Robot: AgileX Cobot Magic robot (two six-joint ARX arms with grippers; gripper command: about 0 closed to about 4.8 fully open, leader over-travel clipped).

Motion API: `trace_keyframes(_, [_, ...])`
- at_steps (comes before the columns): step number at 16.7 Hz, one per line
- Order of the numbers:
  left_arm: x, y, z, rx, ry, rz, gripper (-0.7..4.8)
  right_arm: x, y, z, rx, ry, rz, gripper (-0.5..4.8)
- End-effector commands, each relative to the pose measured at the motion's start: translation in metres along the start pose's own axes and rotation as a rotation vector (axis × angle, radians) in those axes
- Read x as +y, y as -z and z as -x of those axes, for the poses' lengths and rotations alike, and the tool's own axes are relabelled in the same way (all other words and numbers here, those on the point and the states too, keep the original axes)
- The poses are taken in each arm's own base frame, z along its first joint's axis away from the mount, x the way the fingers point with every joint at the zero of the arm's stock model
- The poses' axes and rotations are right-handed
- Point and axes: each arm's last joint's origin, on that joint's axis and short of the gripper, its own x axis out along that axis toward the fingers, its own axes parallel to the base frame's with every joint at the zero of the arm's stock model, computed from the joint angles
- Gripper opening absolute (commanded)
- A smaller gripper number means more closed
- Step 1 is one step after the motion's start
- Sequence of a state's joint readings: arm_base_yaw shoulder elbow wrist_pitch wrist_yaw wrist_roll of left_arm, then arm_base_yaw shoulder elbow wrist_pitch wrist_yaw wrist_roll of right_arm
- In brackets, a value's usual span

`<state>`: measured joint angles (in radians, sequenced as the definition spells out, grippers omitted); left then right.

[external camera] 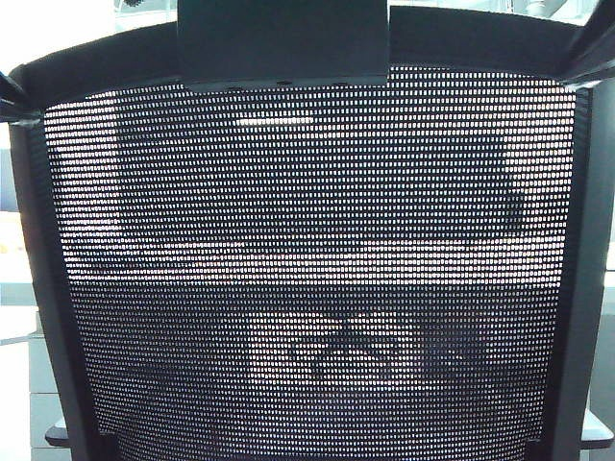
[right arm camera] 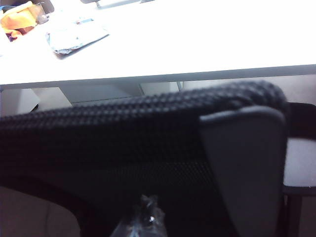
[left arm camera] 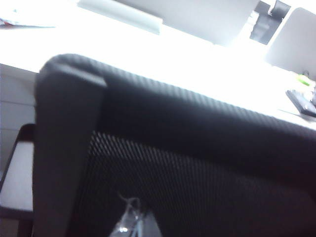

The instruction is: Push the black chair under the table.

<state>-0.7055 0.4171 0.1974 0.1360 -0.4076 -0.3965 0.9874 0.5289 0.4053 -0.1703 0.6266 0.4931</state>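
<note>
The black chair (external camera: 307, 269) stands with its mesh back filling the exterior view, and the table (right arm camera: 197, 44) lies straight beyond it, so I judge the push must go forward. The left gripper (left arm camera: 129, 222) and right gripper (right arm camera: 143, 222) sit close behind the two top corners; their jaws are closed.

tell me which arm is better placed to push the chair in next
Neither clearly: the left gripper and right gripper both sit against the black chair back at opposite top corners, facing the table. Push with both.
</note>
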Motion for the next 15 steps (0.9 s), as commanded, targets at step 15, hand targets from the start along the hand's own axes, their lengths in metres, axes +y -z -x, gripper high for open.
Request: trace_keyframes(15, [0.007, -0.003, -0.036, -0.044, 0.021, 0.022, -0.06, -0.022, -0.016, -0.024, -0.029, 0.054, -0.034, -0.05])
